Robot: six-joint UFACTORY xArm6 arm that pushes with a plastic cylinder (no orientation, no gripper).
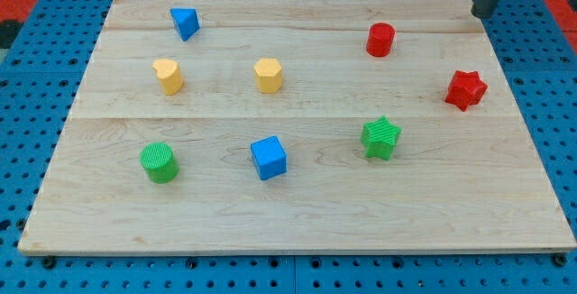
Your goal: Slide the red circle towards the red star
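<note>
My tip point(482, 14): sitting at the tabletop point(297, 213) far right corner; a bare rod, no jaws.
Red circle point(380, 39): lying left of my tip, well apart.
Red star point(465, 89): lying nearer, right of the circle.

board point(297, 213) | red circle point(380, 39) | red star point(465, 89) | six other blocks

red circle point(380, 40), red star point(465, 90); green star point(380, 138), blue cube point(269, 158); pale wooden board point(297, 213)

Bare board lies between red circle point(380, 39) and red star point(465, 89); green star point(381, 138) sits well below.
</note>
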